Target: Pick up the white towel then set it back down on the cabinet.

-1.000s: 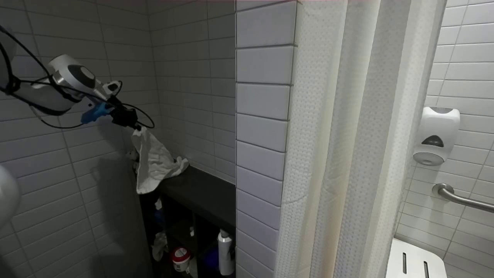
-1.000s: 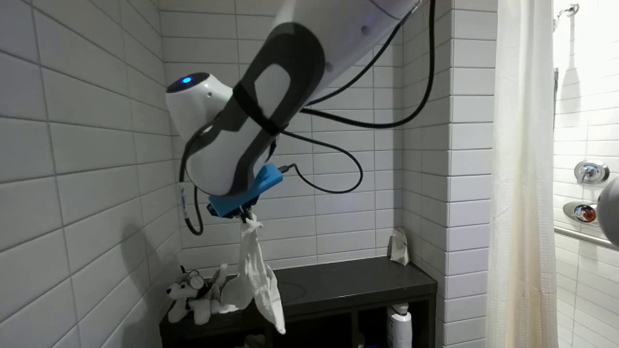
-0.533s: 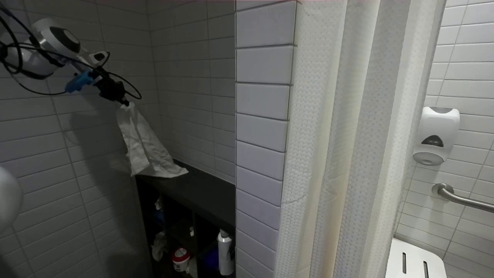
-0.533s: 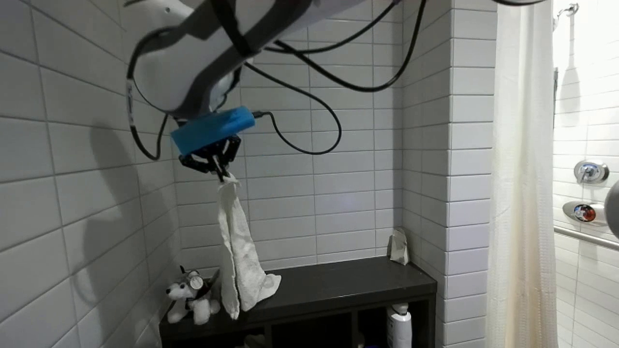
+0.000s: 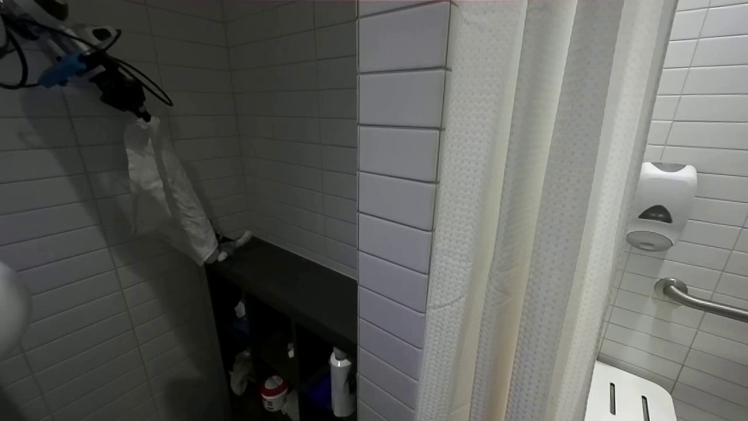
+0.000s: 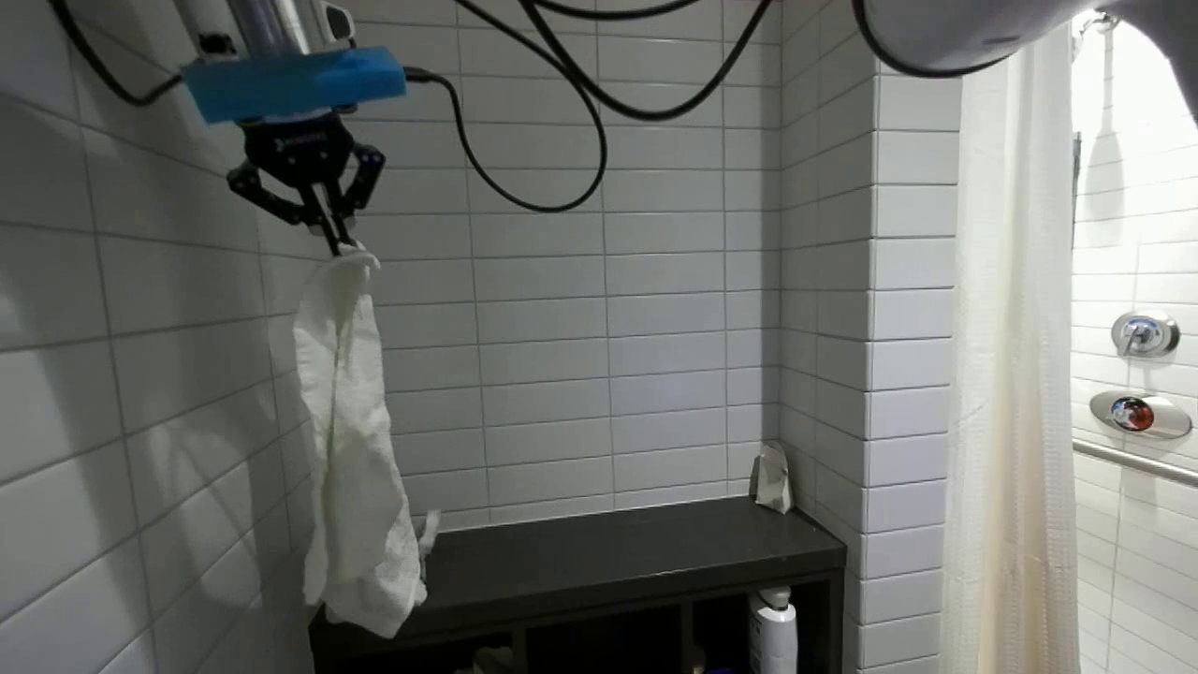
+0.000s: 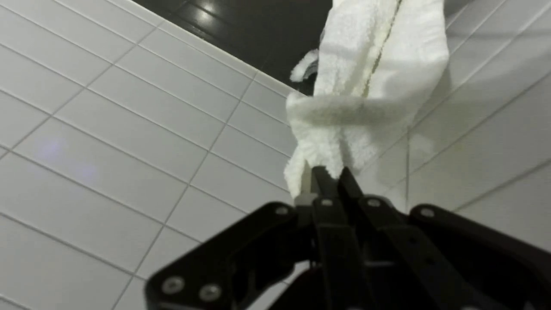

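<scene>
The white towel (image 6: 360, 468) hangs in a long fold from my gripper (image 6: 340, 248) in an exterior view. It also hangs from the gripper (image 5: 144, 118) in an exterior view, where the towel (image 5: 163, 193) dangles by the cabinet's left end. In the wrist view the gripper (image 7: 338, 172) is shut on one end of the towel (image 7: 344, 64). The dark cabinet (image 6: 636, 557) is below and to the right; its top (image 5: 292, 286) shows in both exterior views. The towel's lower end overlaps the cabinet's left end; whether it touches is unclear.
A plush toy (image 5: 234, 245) on the cabinet's left end is mostly hidden behind the towel. A white paper-like object (image 6: 773, 479) stands at the right end. The shelves hold a white bottle (image 6: 774, 637) and a red-lidded tub (image 5: 273, 392). Tiled walls and a curtain (image 6: 1011, 337) stand around.
My gripper has moved up and to the left in both exterior views, carrying the towel. The towel's lower end has shifted left over the cabinet's end, now covering most of the plush toy.
</scene>
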Action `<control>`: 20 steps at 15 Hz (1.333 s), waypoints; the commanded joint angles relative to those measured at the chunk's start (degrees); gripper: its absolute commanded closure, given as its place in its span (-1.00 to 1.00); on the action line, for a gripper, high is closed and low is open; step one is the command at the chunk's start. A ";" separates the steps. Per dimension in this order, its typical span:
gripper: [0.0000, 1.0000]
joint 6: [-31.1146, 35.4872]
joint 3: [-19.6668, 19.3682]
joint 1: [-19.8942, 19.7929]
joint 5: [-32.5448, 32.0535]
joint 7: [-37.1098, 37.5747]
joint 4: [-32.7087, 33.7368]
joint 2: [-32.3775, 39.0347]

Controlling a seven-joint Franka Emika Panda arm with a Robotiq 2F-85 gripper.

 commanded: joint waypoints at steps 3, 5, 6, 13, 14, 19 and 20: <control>0.97 -8.75 5.78 -6.67 8.35 -4.50 19.61 7.71; 0.97 -9.64 8.02 -9.31 6.92 -3.47 22.92 8.35; 0.97 -10.20 8.43 -10.26 6.99 -3.55 25.05 8.82; 0.97 -8.85 7.51 -14.64 8.92 -3.33 30.14 8.08; 0.97 -8.98 7.73 -15.23 9.48 -3.29 30.38 8.05; 0.97 -8.13 8.44 -17.36 12.64 -5.34 30.52 8.49; 0.97 -7.16 8.46 -17.30 12.34 -7.69 30.46 8.69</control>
